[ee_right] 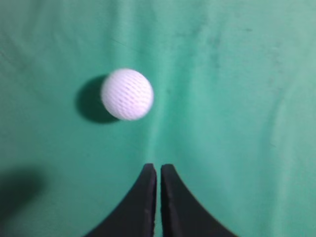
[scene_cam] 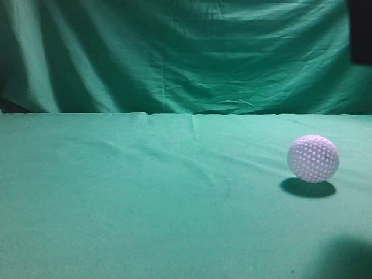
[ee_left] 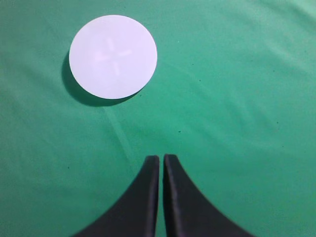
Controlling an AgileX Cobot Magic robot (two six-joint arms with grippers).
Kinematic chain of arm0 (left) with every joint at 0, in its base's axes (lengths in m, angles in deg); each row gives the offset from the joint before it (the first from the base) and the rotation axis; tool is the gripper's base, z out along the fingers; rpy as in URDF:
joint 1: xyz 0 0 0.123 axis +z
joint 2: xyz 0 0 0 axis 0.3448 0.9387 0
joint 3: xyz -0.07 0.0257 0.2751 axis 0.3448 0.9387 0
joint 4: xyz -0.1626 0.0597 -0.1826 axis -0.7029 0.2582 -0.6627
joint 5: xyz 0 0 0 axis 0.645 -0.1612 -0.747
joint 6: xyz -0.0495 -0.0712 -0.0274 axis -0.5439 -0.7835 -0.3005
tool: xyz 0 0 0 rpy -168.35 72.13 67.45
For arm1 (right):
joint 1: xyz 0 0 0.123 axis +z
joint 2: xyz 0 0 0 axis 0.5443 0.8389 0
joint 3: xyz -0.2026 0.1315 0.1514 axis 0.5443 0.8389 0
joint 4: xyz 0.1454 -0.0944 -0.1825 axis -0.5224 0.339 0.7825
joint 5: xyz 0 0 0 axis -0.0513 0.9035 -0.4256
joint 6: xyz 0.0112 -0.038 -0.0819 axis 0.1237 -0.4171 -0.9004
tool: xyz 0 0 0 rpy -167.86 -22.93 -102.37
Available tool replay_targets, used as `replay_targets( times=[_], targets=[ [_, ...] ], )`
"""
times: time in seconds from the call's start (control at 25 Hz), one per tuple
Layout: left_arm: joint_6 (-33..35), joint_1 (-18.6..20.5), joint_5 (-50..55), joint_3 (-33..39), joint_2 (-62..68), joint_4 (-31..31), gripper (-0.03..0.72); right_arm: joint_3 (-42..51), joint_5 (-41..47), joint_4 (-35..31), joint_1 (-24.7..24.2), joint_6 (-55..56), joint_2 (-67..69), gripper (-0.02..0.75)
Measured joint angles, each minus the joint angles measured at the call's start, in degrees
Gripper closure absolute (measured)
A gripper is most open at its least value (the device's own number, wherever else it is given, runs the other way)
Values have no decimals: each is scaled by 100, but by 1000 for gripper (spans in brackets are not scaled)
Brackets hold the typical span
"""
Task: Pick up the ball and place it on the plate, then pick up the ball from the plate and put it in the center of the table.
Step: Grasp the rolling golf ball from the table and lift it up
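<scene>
Exterior view: the ball [scene_cam: 313, 158], white with a dimpled mesh pattern, rests on the green cloth-covered table [scene_cam: 145, 197] at the right, casting a shadow beneath it. A wrinkled green backdrop [scene_cam: 174, 52] hangs behind. The plate doesn't show here, but a dark part of an arm does at the upper right edge; a dark shadow sits in the lower right corner, its source out of frame.

Left wrist view: the left gripper [ee_left: 161, 160] hangs above bare cloth, its 2 black fingers pressed almost together, holding nothing. The white round plate [ee_left: 113, 56] lies upper left, well apart from the fingertips.

Right wrist view: the right gripper [ee_right: 158, 169] is likewise closed and empty. The ball, slightly blurred, sits ahead and left of it, not touching.
</scene>
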Motion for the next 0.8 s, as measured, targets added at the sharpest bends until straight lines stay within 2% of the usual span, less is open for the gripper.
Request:
replay_targets(
  times=[0.08, 0.12, 0.16, 0.32, 0.44, 0.52, 0.68, 0.72, 0.8],
  targets=[
    [0, 0, 0, 0, 0, 0, 688, 1, -168, -130, 13, 11, 248, 738],
    [0, 0, 0, 0, 0, 0, 688, 1, -218, -164, 13, 11, 350, 689],
    [0, 0, 0, 0, 0, 0, 688, 1, -276, -176, 13, -33, 469, 689],
    [-9, 0, 0, 0, 0, 4, 688, 1, -471, -272, 13, -128, 855, 431],
    [-9, 0, 0, 0, 0, 4, 688, 1, -613, -386, 13, -101, 1028, 188],
    [-9, 0, 0, 0, 0, -8, 688, 1, -636, -407, 13, -24, 1161, 109],
    [-9, 0, -2, 0, 0, -30, 688, -132, -674, -418, 13, 43, 1476, 113],
    [-9, 0, -2, 0, 0, -30, 688, -193, -683, -429, 13, 57, 1550, 155],
    [-9, 0, -2, 0, 0, -30, 688, -320, -726, -441, 13, 57, 1719, 160]
  ],
)
